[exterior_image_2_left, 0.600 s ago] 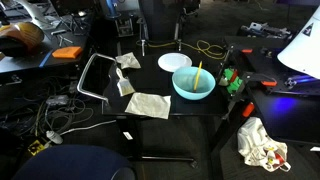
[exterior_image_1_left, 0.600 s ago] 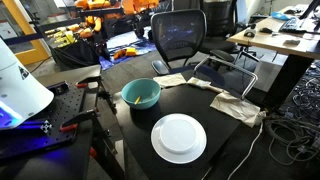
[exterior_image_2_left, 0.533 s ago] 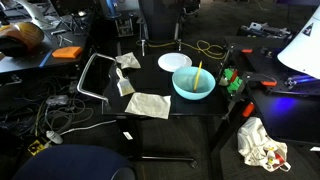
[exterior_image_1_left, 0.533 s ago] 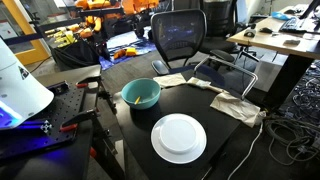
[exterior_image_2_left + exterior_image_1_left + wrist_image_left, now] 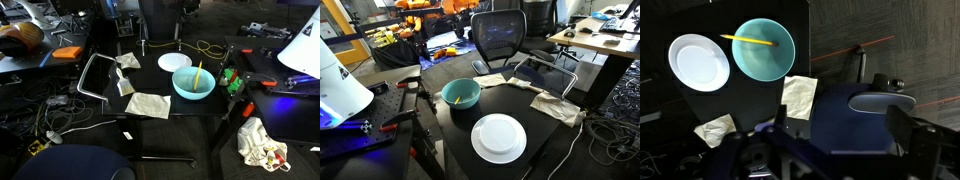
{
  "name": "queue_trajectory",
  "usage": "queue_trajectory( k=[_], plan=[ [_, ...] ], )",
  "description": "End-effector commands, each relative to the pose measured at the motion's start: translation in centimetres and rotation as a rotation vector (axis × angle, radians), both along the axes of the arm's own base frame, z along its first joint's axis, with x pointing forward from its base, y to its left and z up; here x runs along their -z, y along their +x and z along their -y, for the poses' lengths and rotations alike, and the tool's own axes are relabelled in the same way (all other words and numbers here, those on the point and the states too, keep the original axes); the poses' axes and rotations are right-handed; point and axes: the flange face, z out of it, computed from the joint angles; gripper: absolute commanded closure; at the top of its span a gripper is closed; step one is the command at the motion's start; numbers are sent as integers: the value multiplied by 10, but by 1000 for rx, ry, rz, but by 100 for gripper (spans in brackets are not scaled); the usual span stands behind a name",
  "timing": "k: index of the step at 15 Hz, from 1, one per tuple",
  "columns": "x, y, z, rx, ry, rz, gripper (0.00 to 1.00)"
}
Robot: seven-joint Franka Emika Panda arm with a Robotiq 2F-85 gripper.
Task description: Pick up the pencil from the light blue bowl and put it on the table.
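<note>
- Resting in the round light-blue bowl (image 5: 765, 62), the thin yellow pencil (image 5: 748, 41) leans with 1 end past the rim.
- The bowl stands on the black matte bench (image 5: 535, 122), just beside the flat round white plate (image 5: 698, 62).
- The hand (image 5: 840, 128) appears only as dark blurred shapes, well apart from the bowl; it is fully open.

No legible text or labels anywhere.
</note>
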Motion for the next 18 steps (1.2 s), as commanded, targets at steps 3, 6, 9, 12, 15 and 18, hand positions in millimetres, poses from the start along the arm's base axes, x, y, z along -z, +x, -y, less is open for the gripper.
queue_trajectory(
  k=[3,6,9,12,15,18],
  plan=[
    [15,10,22,-69,-90,-44,0],
    [34,18,38,-186,-118,-114,0],
    [60,24,49,-307,-162,-186,0],
    [83,27,55,-426,-212,-231,0],
    [102,25,55,-524,-277,-271,0],
    [103,23,56,-505,-281,-288,0]
  ],
)
